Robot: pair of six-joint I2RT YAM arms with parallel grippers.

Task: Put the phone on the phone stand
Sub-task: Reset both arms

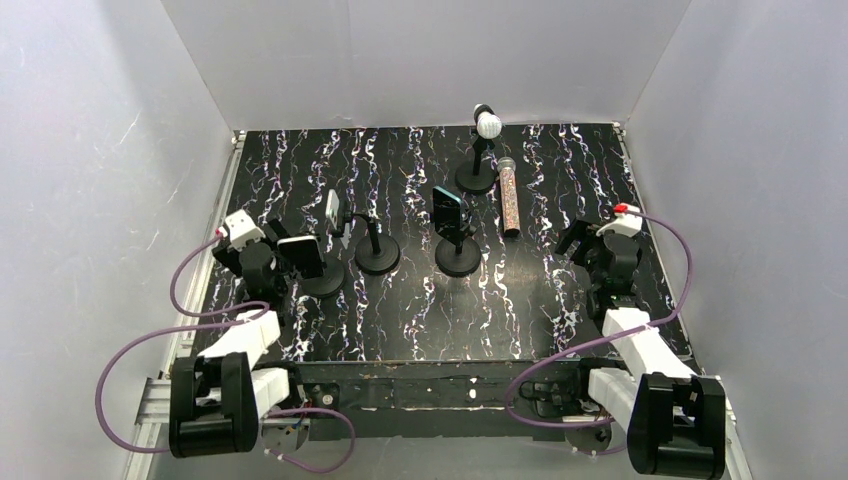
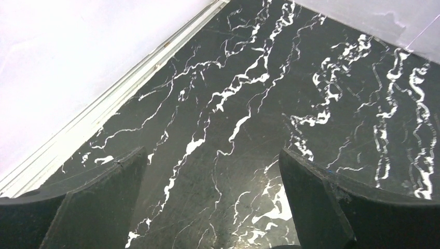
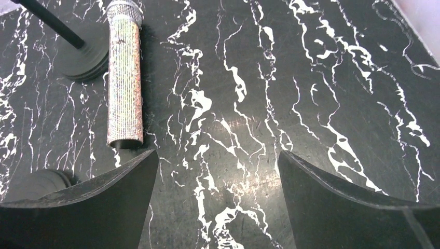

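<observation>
The table point(image 1: 540, 310) is covered in a glossy black surface veined with white, marble-like streaks, on which soft reflections of light are seen. It is enclosed on three sides by plain pale grey panels: a far wall point(image 1: 420, 60), a left wall point(image 1: 90, 200) and a right wall point(image 1: 760, 200). A pale metal rail point(image 1: 229, 175) is set along the table's left edge.

The left arm point(image 1: 243, 338) and the right arm point(image 1: 640, 342) are each built from a boxy black base, a white link and a black wrist section. A small white module point(image 1: 240, 228) marked with red is mounted at each wrist. Purple cables point(image 1: 128, 356) are looped alongside both arms. The left gripper point(image 2: 211, 151) and the right gripper point(image 3: 217, 153) are fitted with broad, matte black, wedge-shaped fingers point(image 2: 93, 207).
</observation>
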